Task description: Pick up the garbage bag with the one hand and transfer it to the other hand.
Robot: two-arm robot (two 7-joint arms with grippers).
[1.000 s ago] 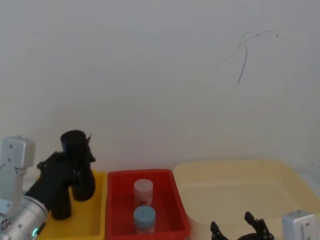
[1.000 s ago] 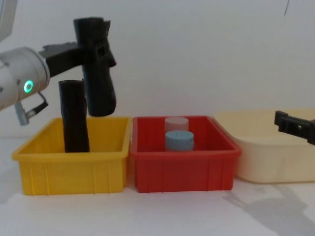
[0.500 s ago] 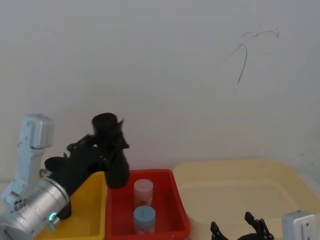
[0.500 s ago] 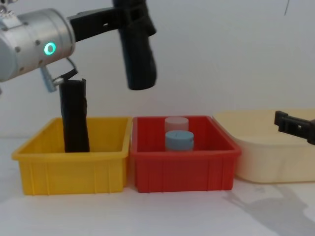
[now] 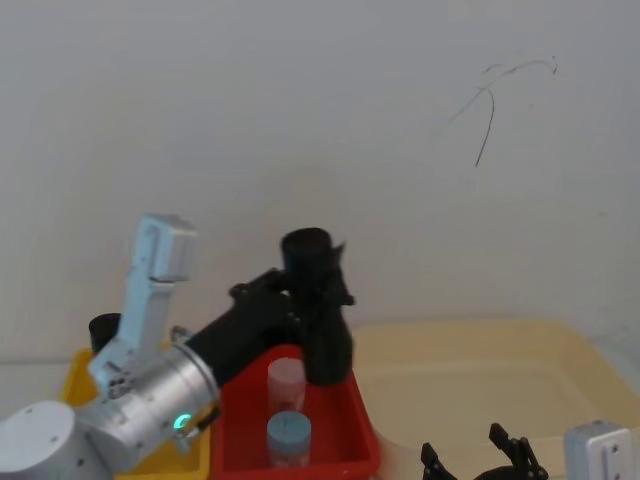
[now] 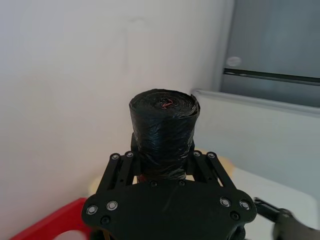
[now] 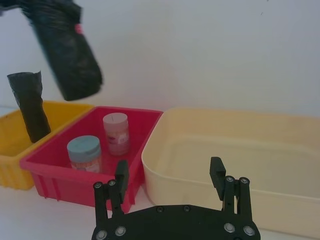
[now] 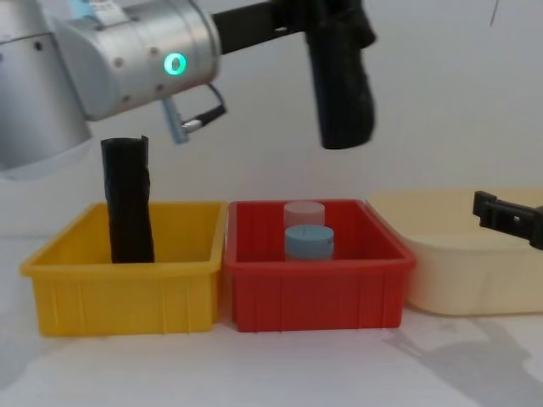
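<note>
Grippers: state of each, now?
Left gripper: shut on the garbage bag, held in the air.
Right gripper: open, empty, in front of the cream tub.

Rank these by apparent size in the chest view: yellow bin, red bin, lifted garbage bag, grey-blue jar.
1. yellow bin and red bin: they look alike, so no ranking between them.
2. garbage bag.
3. grey-blue jar, smallest, with its base hidden behind the bin wall.

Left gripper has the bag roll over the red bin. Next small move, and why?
Probably carry the garbage bag rightward and down toward the right gripper: the left gripper holds it near its top above the red bin, while the right gripper sits open, low by the cream tub, well apart from it.
</note>
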